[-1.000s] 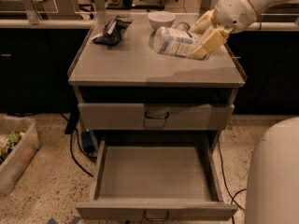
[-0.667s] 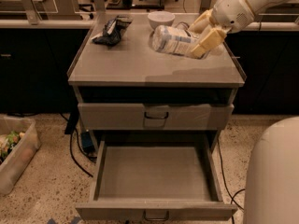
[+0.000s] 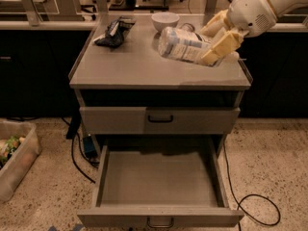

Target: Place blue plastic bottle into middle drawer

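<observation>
Right at the front, the middle drawer (image 3: pixel 159 177) is pulled all the way out, its grey floor bare and its small loop handle (image 3: pixel 160 222) sitting at the bottom edge. On the speckled floor, a black cable (image 3: pixel 250 201) curls away to the right of it, and a clear plastic bin (image 3: pixel 14 162) sits off to the left with some greenery inside.

Up 1 level, the upper drawer (image 3: pixel 115 120) is pushed in flush, dark handle in the centre.

Now the cabinet top (image 3: pixel 139 66), and here's the action. The blue plastic bottle (image 3: pixel 180 44) is over the right half of the surface, tipped onto its side with its base pointing left and its other end hidden in the grasp. The gripper (image 3: pixel 208 43) comes in from the upper right on its white arm, its 2 yellow fingers (image 3: pixel 224 43) clamped around the bottle, 1 above and 1 below. Whether the bottle is touching the surface, I can't tell. It's well above the open drawer, not in it.

Further back, a white bowl (image 3: pixel 165 20) stands just behind the bottle. A dark crumpled packet (image 3: pixel 113 32) lies at the far left.
</observation>
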